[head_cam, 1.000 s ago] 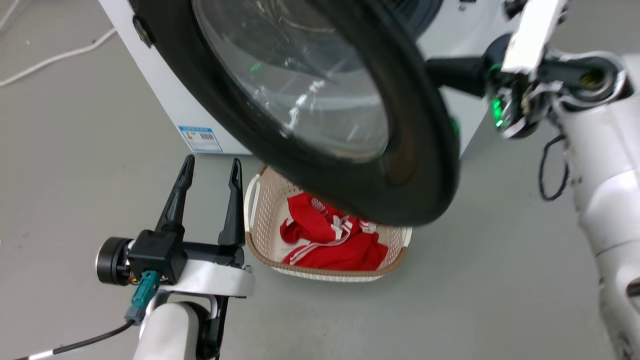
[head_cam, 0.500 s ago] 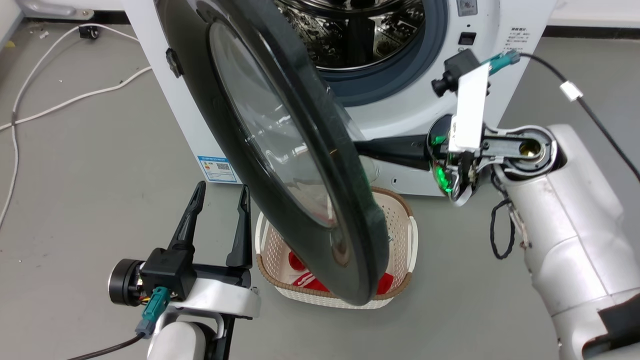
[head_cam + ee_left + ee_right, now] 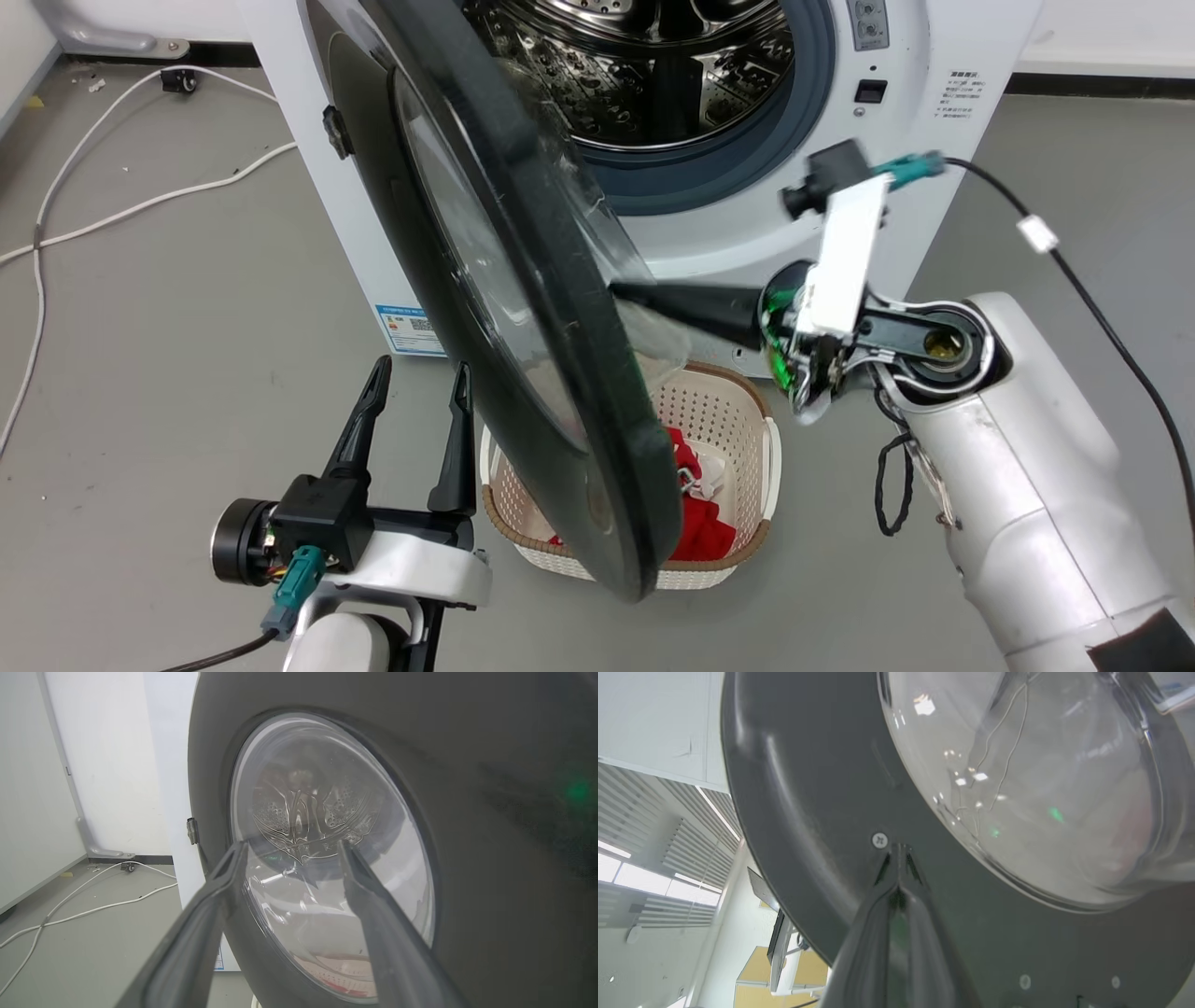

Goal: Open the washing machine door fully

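The washing machine door, a glossy black disc with a bulging glass bowl, stands partly open and nearly edge-on in the head view, hinged at its left rim. Behind it is the white washing machine with its steel drum exposed. My right gripper is shut, its tips touching the door's inner black face just below a screw, beside the glass bowl. My left gripper is open and holds nothing. It is low on the outer side of the door, fingers pointing at the glass.
A cream perforated laundry basket holding a red garment sits on the floor under the door's lower edge. White cables trail over the grey floor at the left. A black cable runs from my right wrist.
The head camera has shifted, bringing the drum into view. The door has swung further from the machine and looks more edge-on. My right gripper has moved left with it. The left gripper has stayed open.
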